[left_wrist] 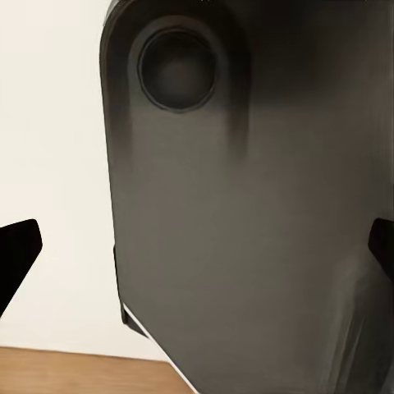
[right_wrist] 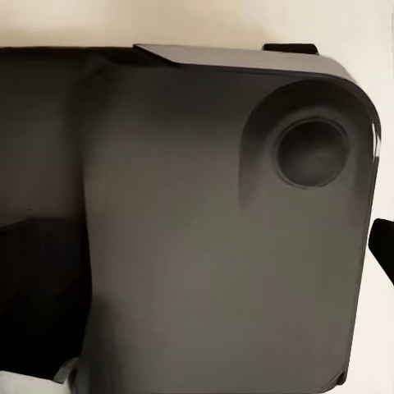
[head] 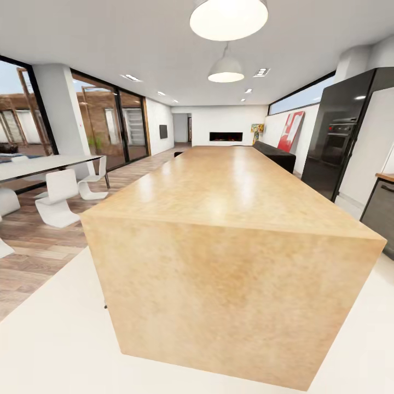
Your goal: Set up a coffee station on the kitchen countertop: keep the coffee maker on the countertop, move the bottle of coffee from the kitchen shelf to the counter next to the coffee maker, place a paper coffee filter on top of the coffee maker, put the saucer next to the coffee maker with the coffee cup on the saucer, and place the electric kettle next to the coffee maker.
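A short strip of tan worktop [head: 386, 177] over a dark grey cabinet front shows at the far right edge of the head view; it may be the end of the kitchen countertop. The coffee maker, bottle of coffee, kitchen shelf, paper coffee filter, saucer, coffee cup and electric kettle are out of view. My left gripper [left_wrist: 197, 254] is open, its dark fingertips [left_wrist: 18, 250] spread wide with nothing between them, facing my own dark grey body panel [left_wrist: 246, 205]. My right gripper [right_wrist: 197, 254] also stands open and empty over the same kind of panel [right_wrist: 205, 230].
A huge free-standing tan block island [head: 230, 230] stands directly ahead, its near corner close. A black fridge and oven column [head: 342, 137] lines the right wall. White chairs [head: 57, 205] and a table [head: 44, 164] stand at the left on wood flooring. White floor [head: 49, 339] surrounds the island.
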`<state>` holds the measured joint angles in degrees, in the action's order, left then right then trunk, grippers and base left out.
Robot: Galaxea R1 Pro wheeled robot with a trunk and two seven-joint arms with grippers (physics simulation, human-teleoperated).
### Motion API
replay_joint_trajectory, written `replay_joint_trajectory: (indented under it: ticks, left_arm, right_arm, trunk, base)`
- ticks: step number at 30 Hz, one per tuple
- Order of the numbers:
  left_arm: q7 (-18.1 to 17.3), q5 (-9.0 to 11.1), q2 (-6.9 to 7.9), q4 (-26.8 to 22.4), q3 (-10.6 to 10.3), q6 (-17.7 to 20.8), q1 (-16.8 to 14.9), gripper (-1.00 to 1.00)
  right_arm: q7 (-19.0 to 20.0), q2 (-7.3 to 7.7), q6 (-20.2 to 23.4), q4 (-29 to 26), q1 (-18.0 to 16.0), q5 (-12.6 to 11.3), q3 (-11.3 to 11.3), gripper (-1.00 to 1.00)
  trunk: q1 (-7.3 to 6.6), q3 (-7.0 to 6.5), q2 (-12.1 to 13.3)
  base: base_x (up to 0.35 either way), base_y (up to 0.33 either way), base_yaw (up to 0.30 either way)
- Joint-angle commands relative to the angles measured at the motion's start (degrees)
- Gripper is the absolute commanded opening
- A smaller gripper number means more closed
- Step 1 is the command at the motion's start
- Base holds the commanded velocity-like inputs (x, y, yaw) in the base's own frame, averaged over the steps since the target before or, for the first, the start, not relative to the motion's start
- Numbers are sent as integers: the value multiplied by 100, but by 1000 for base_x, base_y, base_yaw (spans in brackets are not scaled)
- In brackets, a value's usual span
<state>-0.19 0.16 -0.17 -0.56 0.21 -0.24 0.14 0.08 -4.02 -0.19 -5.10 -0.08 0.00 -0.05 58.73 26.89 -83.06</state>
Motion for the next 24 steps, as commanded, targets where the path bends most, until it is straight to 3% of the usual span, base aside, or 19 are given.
replay_joint_trajectory:
  ticks: [1,16,24]
  left_arm:
    - [-14,2,-3,-6,2,1,2,100]
    - [-42,2,-79,-14,-23,15,-5,100]
    - [-42,2,-87,-15,-13,7,-5,100]
  right_arm:
    - [1,1,-4,-36,-1,0,-4,100]
    - [10,24,-9,-123,-1,3,-12,100]
    - [10,24,-150,-115,1,8,-6,100]
  trunk:
    - [0,4,-2]
    - [0,4,-2]
    - [-176,-139,319]
  base:
    - [0,0,0]
    - [0,0,-232]
    - [0,0,-264]
